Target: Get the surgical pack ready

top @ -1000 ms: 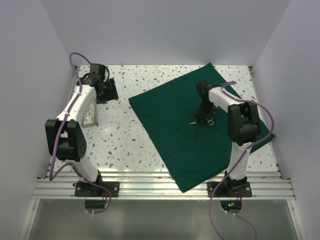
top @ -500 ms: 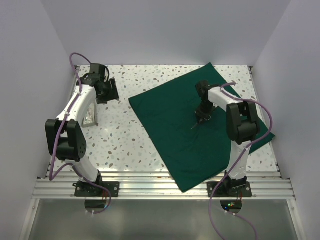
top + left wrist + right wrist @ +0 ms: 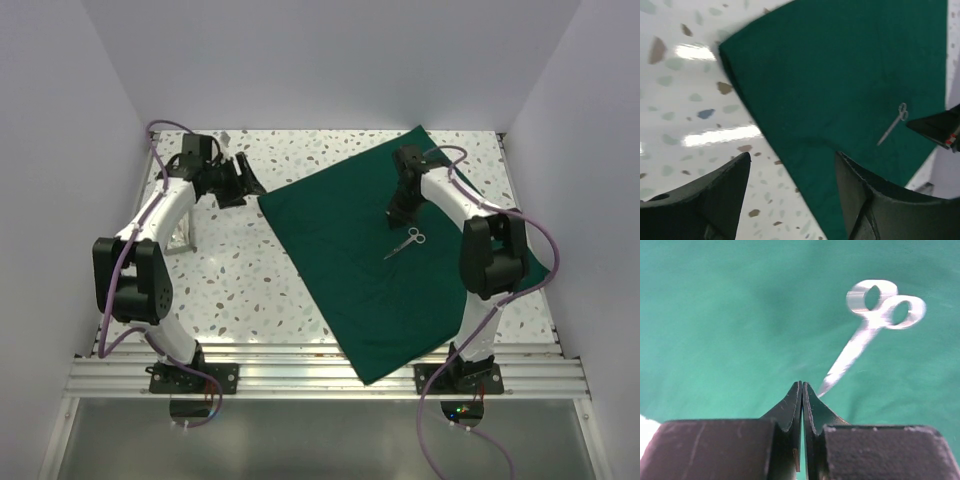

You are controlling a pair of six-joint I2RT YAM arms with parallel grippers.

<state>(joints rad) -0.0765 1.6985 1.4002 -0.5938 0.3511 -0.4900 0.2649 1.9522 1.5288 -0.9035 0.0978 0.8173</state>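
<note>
On the left, our left tool (image 3: 240,181) hangs over the speckled bench (image 3: 250,275). Its two fingers (image 3: 720,192) are spread apart with nothing between them, and through the gap we see only bare bench and the edge of the cloth. Behind this tool, back towards its arm's base, a small steel tray (image 3: 181,240) sits on the bench. The arm partly hides it, so we cannot tell what it holds.

Just ahead of the left tool's tips begins the dark green cloth (image 3: 350,270). It is spread flat as one big square sheet, turned cornerwise on the bench. One corner lies just beside the left tool, one reaches the far edge, one hangs over the near rail, and one lies under the right arm. The cloth is open, not folded, with a few soft creases.

Further right, well away from the left tool and near the middle of the cloth, a pair of silver scissors (image 3: 405,243) lies flat on the green, on its own.

Our right tool (image 3: 398,213) hovers over the cloth just on the far side of the scissors, with green showing between them from overhead. Its fingers are pressed together tip to tip and grip nothing. In its own camera the blade end shows right beside the tips and the finger rings further ahead, slightly to the right
</note>
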